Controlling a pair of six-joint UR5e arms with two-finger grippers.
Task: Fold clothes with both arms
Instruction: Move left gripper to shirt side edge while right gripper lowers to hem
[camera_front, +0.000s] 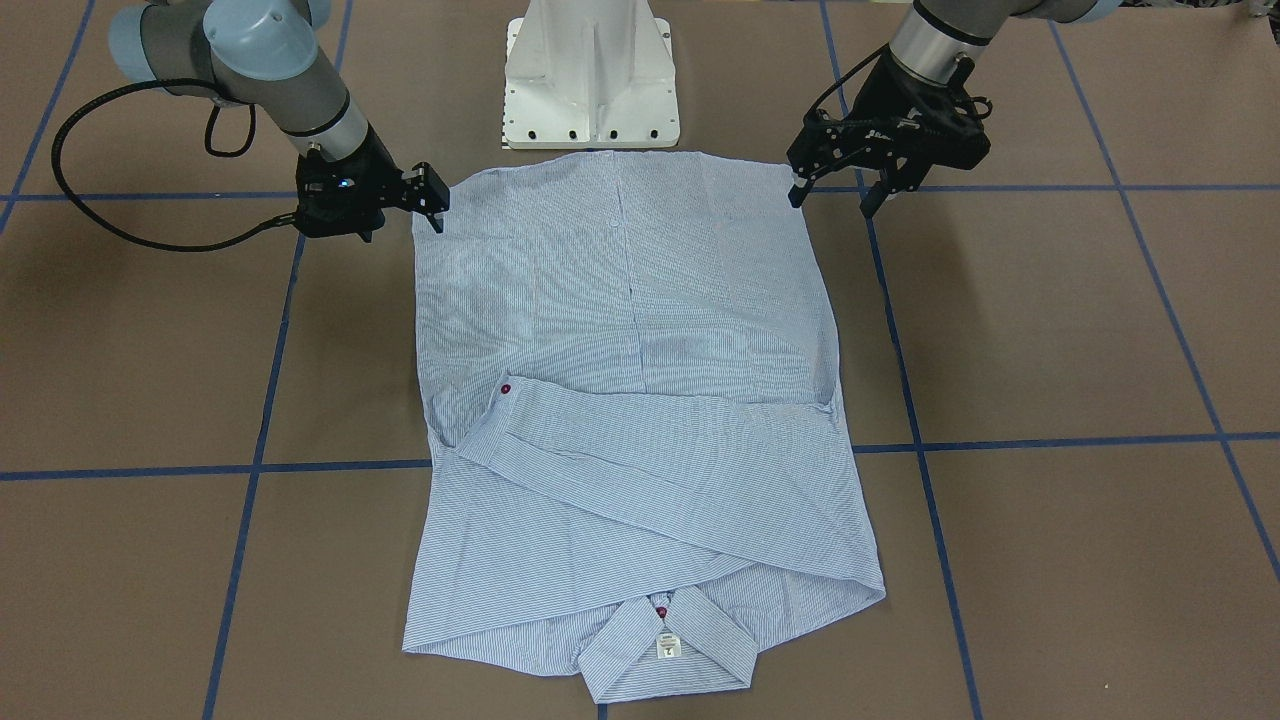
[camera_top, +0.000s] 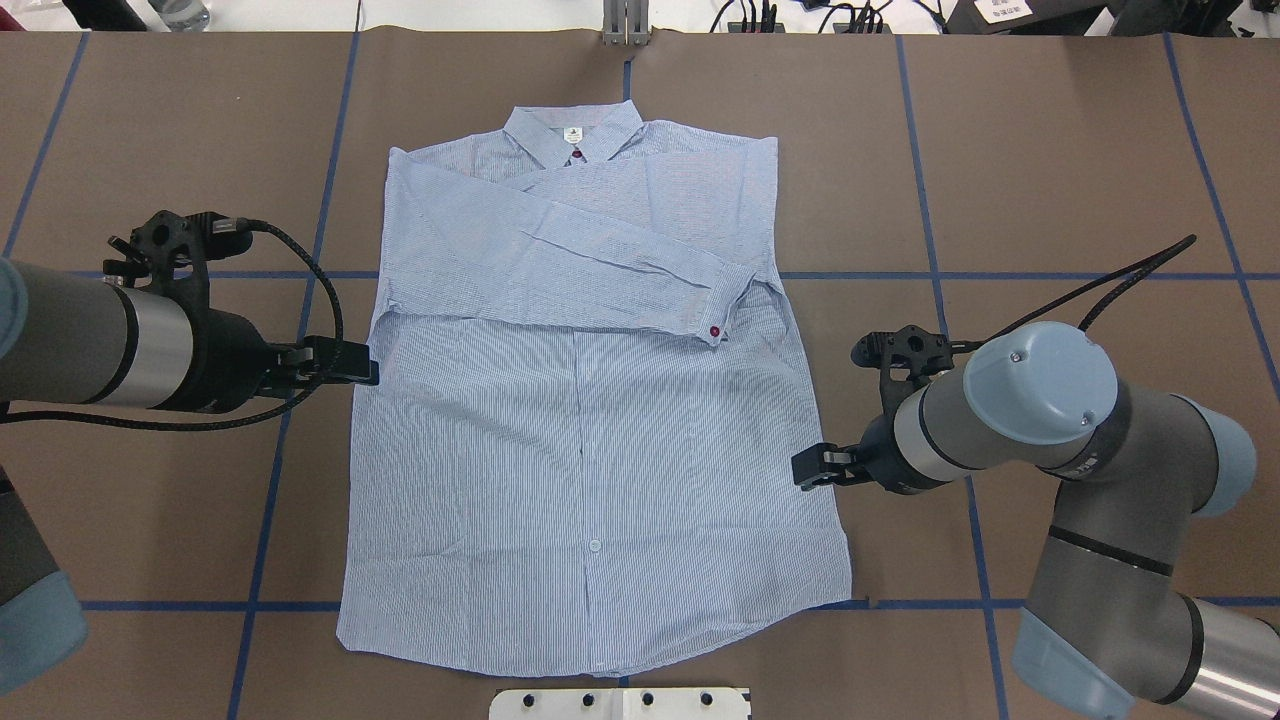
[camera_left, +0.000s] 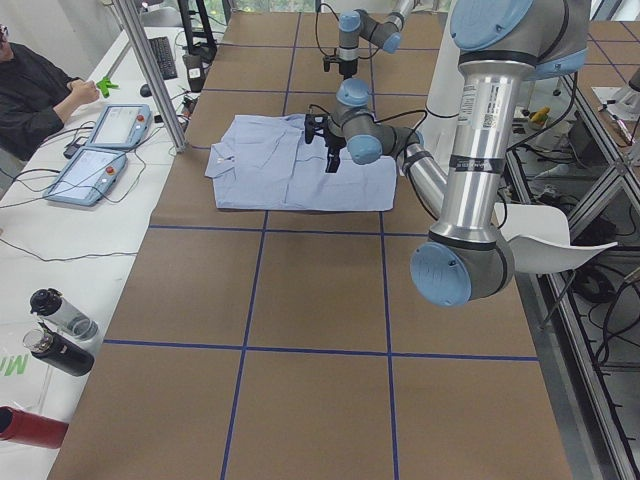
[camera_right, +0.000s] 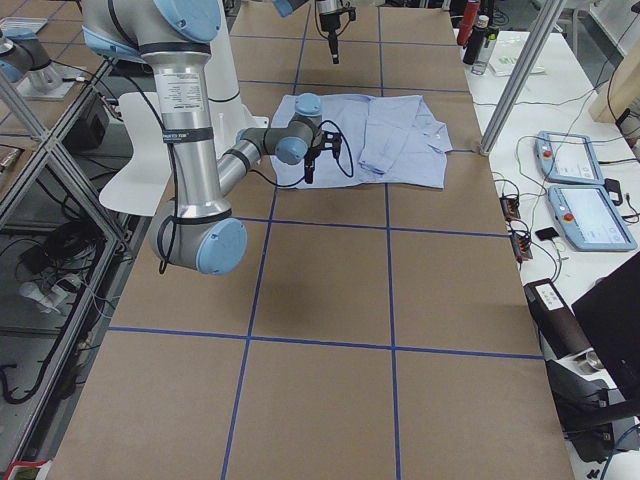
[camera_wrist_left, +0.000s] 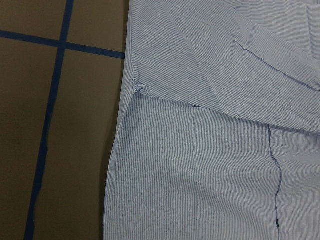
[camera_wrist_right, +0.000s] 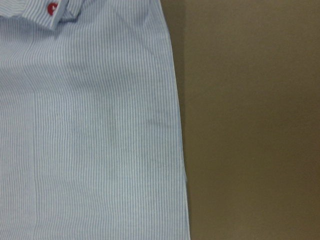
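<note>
The clothes are one light blue striped shirt (camera_top: 590, 420) lying flat on the brown table, collar (camera_top: 572, 132) on the far side and hem near the robot base. Both sleeves are folded across the chest, and a red cuff button (camera_top: 715, 331) shows. My left gripper (camera_top: 340, 365) hovers open at the shirt's left edge, about mid-height, and appears in the front view on the right side. My right gripper (camera_top: 835, 468) stands open just off the right edge, lower down, and shows on the left side there. Both wrist views show only cloth (camera_wrist_left: 210, 150) and table; neither gripper holds anything.
The white pedestal base (camera_front: 590, 80) stands just behind the hem. Blue tape lines (camera_top: 900, 275) grid the brown table. A person (camera_left: 40, 85) sits at a side bench with tablets (camera_left: 105, 150), and bottles (camera_left: 60, 330) stand there too.
</note>
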